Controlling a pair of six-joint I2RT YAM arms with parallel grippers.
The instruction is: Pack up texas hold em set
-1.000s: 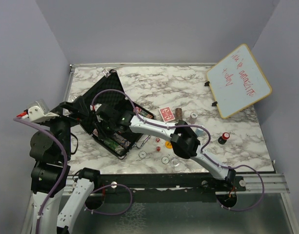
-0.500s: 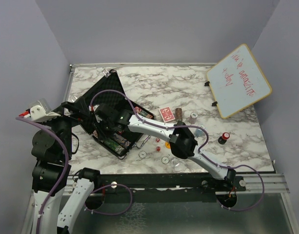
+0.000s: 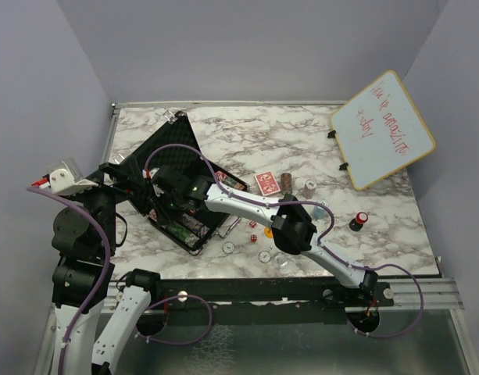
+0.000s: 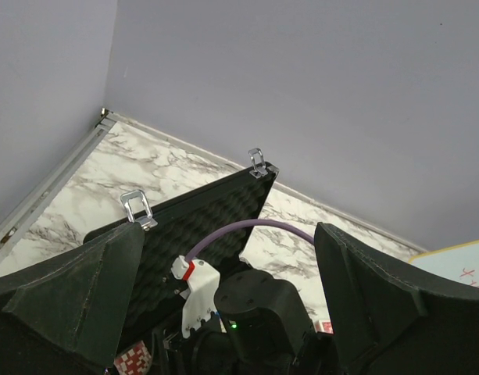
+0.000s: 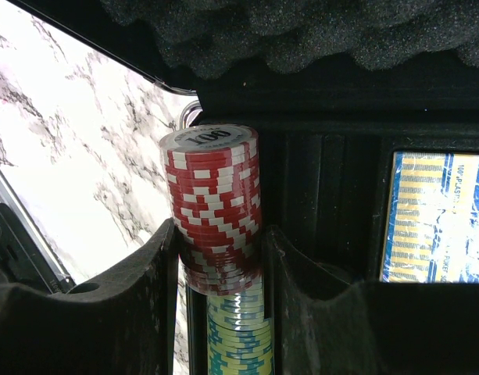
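The packing is only partly done. The black hard case with bumpy foam inside (image 3: 167,148) lies open in the left middle of the top view, with its lid standing up. Two silver latches (image 4: 137,207) stick out at the top edge of the lid.

Some things are already in the case. A pale blue and yellow chip stack (image 5: 237,336) seems to lie in a slot. A blue card deck box (image 5: 434,215) sits at the right of the right wrist view.

The right gripper (image 5: 216,250) is down inside the case. It squeezes a red and white poker chip stack (image 5: 212,195) between its two fingers, just above the pale stack. The chips look neat and even. I think they go into that same slot next.

More is left to do. On the white marble table (image 3: 302,133), to the right of the case, lie a red card deck (image 3: 266,183), two short chip stacks (image 3: 288,182), small red dice (image 3: 253,225) and round buttons (image 3: 264,255). After those, the lid must be shut.

The left gripper (image 4: 227,234) is spread wide and holds nothing. It points at the lid.
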